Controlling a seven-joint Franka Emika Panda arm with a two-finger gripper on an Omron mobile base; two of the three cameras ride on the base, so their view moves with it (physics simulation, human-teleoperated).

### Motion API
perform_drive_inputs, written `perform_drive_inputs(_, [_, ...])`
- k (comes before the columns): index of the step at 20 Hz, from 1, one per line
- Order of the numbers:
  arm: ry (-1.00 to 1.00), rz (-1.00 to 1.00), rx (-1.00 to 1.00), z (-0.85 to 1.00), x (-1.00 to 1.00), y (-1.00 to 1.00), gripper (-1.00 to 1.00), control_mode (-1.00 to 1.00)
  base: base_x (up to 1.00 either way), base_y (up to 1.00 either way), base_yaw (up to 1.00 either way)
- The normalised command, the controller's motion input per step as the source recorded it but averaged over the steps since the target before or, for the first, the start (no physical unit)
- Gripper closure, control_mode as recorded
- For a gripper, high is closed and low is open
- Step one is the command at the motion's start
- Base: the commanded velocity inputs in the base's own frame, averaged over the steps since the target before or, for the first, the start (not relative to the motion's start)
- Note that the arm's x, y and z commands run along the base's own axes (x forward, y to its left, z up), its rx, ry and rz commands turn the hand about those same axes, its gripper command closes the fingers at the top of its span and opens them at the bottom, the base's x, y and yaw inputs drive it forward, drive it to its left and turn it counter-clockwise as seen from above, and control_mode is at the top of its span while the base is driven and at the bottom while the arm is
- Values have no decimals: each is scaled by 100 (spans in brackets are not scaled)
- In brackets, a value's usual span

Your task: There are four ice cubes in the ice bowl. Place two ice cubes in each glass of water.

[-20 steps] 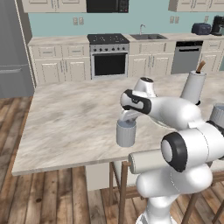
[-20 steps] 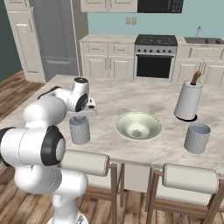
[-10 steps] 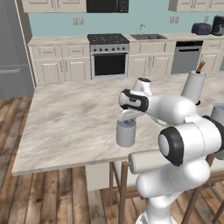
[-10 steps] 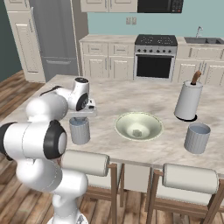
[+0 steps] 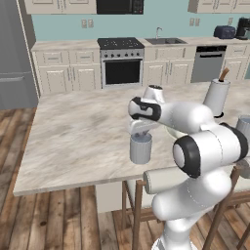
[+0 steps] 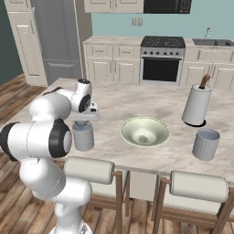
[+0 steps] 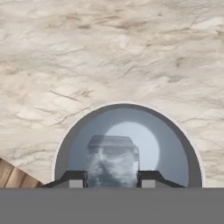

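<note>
My gripper (image 7: pixel 111 178) hangs straight over the left glass of water (image 7: pixel 175 148), shut on a pale ice cube (image 7: pixel 113 162) that sits between the two dark fingertips. From the base, the gripper (image 5: pixel 140 131) is just above that glass (image 5: pixel 140 149) near the island's front edge; the right base view shows the same gripper (image 6: pixel 84 118) and glass (image 6: pixel 83 136). The ice bowl (image 6: pixel 132 130) lies mid-island with one ice cube (image 6: pixel 143 138) visible in it. The other glass of water (image 6: pixel 206 144) stands at the right.
A tall white holder (image 6: pixel 196 105) with a brown-handled utensil stands behind the right glass. Two stool backs (image 6: pixel 89 170) (image 6: pixel 199 186) line the island's near edge. Bare marble spreads to the left of the glass (image 5: pixel 73 141).
The arm has hardly moved; the gripper stays over the left glass with the cube between its fingers.
</note>
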Motion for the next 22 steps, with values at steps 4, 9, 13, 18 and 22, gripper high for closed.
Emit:
perform_drive_inputs(4, [2, 0, 0, 0, 7, 1, -100, -100, 0, 0, 0])
perform_drive_inputs(9, [0, 0, 0, 0, 1, 0, -100, -100, 0, 0, 0])
perform_drive_inputs(13, [0, 0, 0, 4, 0, 0, -100, -100, 0, 0, 0])
perform_drive_inputs(18, [0, -2, 0, 6, -3, -14, -100, -100, 0, 0, 0])
perform_drive_inputs(22, [0, -17, 0, 1, -12, -48, -100, -100, 0, 0, 0])
